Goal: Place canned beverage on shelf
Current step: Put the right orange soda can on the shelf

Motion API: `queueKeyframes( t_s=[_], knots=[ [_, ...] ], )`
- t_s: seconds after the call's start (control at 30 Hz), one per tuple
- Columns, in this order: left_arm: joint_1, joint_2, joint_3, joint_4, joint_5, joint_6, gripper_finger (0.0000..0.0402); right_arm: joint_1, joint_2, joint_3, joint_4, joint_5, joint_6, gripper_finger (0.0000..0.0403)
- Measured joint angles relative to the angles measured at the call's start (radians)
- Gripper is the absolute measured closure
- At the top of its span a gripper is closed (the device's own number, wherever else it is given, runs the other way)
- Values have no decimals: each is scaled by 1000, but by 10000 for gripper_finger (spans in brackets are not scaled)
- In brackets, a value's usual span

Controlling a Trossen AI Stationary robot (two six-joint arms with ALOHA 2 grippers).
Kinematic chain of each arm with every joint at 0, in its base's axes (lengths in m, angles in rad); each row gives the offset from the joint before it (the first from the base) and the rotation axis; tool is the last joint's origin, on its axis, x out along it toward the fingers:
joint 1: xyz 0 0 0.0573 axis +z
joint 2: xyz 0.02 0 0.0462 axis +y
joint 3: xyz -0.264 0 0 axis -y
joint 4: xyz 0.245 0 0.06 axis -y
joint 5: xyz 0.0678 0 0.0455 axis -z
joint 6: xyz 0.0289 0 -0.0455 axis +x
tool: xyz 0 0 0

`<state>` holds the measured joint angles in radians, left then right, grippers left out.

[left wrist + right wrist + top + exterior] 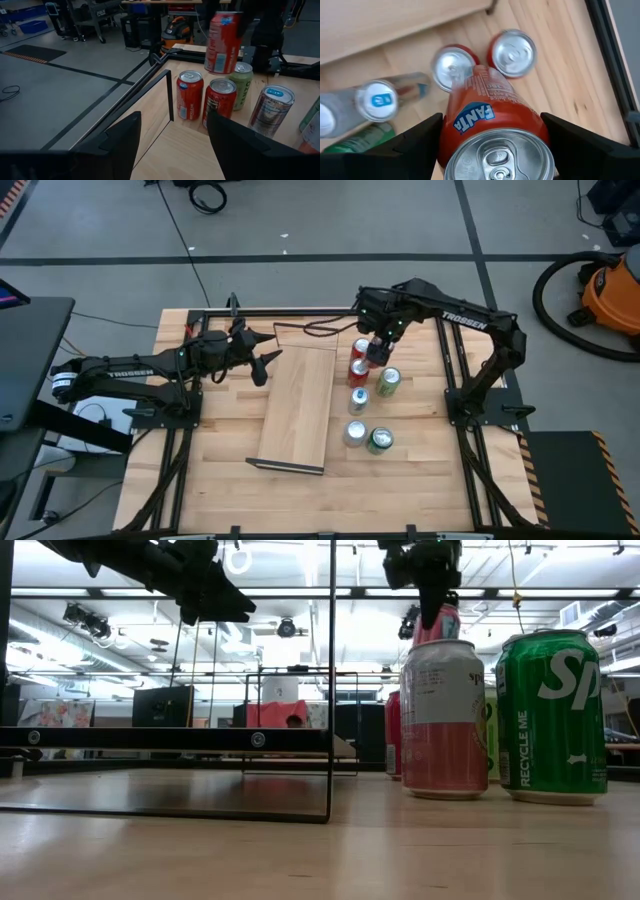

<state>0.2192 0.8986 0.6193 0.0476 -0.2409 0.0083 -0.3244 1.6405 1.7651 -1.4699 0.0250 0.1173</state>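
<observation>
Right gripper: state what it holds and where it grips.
The right gripper holds the Fanta can by its sides near the top, lifted above the other cans.

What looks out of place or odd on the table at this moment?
Nothing is spilled or tipped. The only unusual thing: the right gripper holds an orange Fanta can in the air above the upright cans beside the shelf. The shelf board carries no can yet. The left gripper hovers open near the shelf's far end.

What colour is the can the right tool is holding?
Orange-red, a Fanta can with a blue logo, gripped by the right tool; clearest in the right wrist view.
</observation>
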Motion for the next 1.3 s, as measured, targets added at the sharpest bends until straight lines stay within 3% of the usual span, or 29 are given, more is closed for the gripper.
queueKeyframes(
  t_s=[0.33,0.57,0.8,1.13,1.3],
  knots=[
    [-13,0,0,-38,24,-25,164,76,73,104,37,-1,10,76],
    [-74,-3,0,-116,37,26,164,131,232,306,0,18,-64,76],
    [-113,-2,0,-87,37,45,164,157,320,468,-17,45,-132,76],
    [-124,134,50,45,74,-5,163,164,323,477,-4,61,-179,76],
    [-139,245,142,48,79,26,130,176,323,477,-2,60,-200,76]
  ],
)
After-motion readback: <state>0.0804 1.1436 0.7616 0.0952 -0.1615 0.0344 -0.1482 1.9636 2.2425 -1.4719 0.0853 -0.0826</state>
